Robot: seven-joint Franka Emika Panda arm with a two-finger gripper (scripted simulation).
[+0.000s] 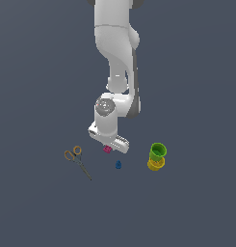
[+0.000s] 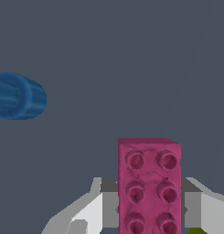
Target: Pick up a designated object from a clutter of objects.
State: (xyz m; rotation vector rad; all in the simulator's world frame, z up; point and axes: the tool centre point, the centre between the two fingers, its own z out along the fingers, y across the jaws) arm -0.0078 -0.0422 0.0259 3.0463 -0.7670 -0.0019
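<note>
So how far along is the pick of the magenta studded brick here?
Done: the arm has reached the magenta studded toy brick, and the gripper straddles it, a finger on either side. In hand: closing; whether the grip is firm can't be told. Left: lifting it away from the small blue piece.

Behind everything here is the floor [image 1: 37, 212]: a flat, dark grey-blue surface that's filling the whole exterior view edge to edge. It's looking plain and even all over, and it's showing up in the same colour in the wrist view.
</note>
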